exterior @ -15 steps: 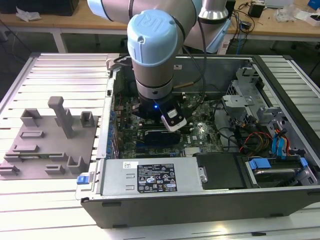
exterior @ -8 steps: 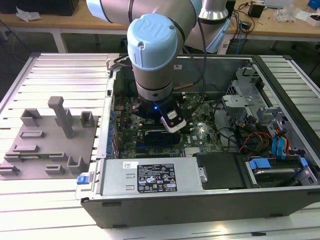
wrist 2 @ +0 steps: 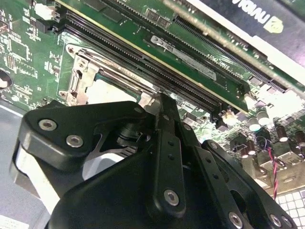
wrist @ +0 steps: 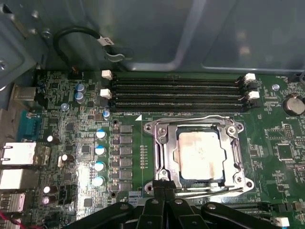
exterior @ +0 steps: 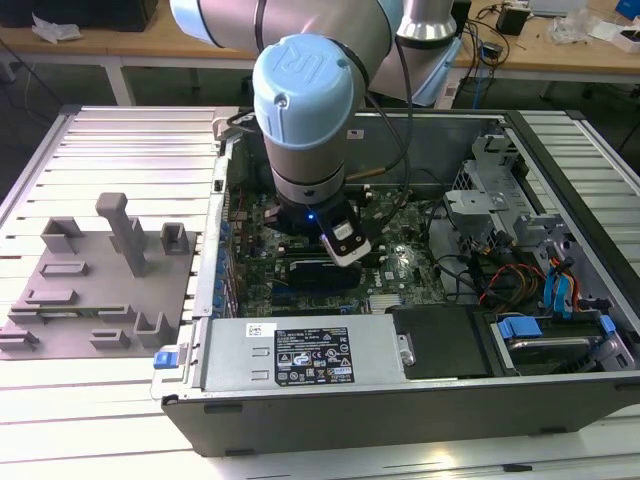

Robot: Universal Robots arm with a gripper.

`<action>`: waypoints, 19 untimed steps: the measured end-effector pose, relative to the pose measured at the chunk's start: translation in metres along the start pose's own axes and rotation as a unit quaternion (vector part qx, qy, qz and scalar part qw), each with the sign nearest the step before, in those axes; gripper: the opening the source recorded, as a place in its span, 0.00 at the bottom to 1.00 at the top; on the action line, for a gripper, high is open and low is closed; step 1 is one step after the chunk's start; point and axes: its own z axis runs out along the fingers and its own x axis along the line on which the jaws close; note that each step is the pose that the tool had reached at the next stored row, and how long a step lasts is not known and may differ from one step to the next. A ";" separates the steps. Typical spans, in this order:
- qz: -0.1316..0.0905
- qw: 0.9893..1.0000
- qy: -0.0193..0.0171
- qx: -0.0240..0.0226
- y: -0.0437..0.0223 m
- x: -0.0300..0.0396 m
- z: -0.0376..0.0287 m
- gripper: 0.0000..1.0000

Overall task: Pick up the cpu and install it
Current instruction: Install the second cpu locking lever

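Note:
The cpu (wrist: 200,155), a pale silver square chip, lies flat inside the open metal socket frame (wrist: 163,143) on the green motherboard (wrist: 71,143). In the second wrist view the cpu (wrist 2: 112,90) shows as a pale patch just beyond the black fingers (wrist 2: 164,124). My gripper (wrist: 164,185) is shut, its two black fingertips pressed together with nothing visible between them, right at the socket frame's edge beside the cpu. In the exterior view the arm's wrist (exterior: 305,120) hangs over the motherboard inside the open computer case (exterior: 400,420).
Four black memory slots (wrist: 176,93) run along the socket's far side. A power supply (exterior: 300,355) lines the case's front. Drive bays with blue tabs (exterior: 560,295) and cables fill the exterior view's right. A grey fixture plate (exterior: 95,280) lies outside, at the exterior view's left.

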 end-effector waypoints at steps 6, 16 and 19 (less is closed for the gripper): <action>0.000 1.000 0.000 -0.001 -0.0001 0.0002 0.0000 0.11; 0.000 1.000 0.000 -0.001 -0.0046 -0.0002 -0.0035 0.11; 0.000 1.000 0.000 -0.001 -0.0073 -0.0003 -0.0044 0.11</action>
